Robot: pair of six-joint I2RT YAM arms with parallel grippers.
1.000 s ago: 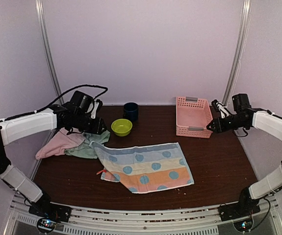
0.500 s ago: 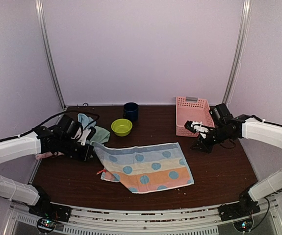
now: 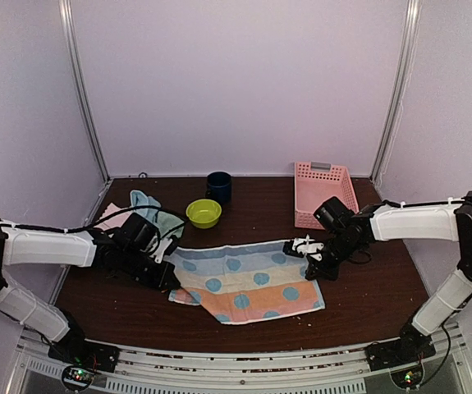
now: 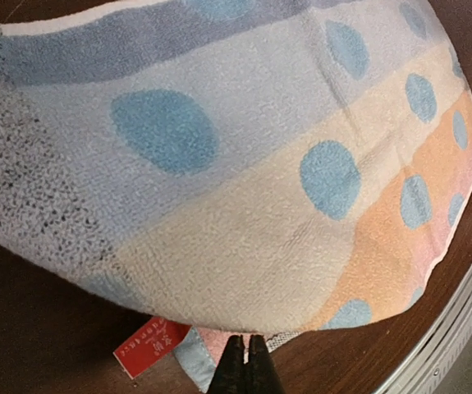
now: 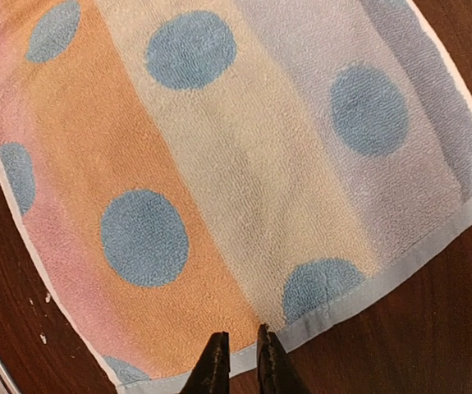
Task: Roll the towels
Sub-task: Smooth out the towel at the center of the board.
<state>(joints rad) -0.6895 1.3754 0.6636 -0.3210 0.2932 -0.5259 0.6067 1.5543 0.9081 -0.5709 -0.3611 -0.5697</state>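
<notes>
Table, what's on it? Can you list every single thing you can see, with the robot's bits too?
spotted towel: one, light blue with pink and orange bands and blue dots, spread flat mid-table.
mint green towel: one, mint green, crumpled at the back left.
pink towel: one, pink, crumpled beside it, mostly hidden.
bowl: one, lime green, behind the spotted towel.
cup: one, dark blue, behind the bowl.
basket: one, pink, back right.
table: one, dark brown, under everything.
left end effector: one, black, shut, at the spotted towel's left edge.
right end effector: one, black, fingers slightly apart, at its right edge.
</notes>
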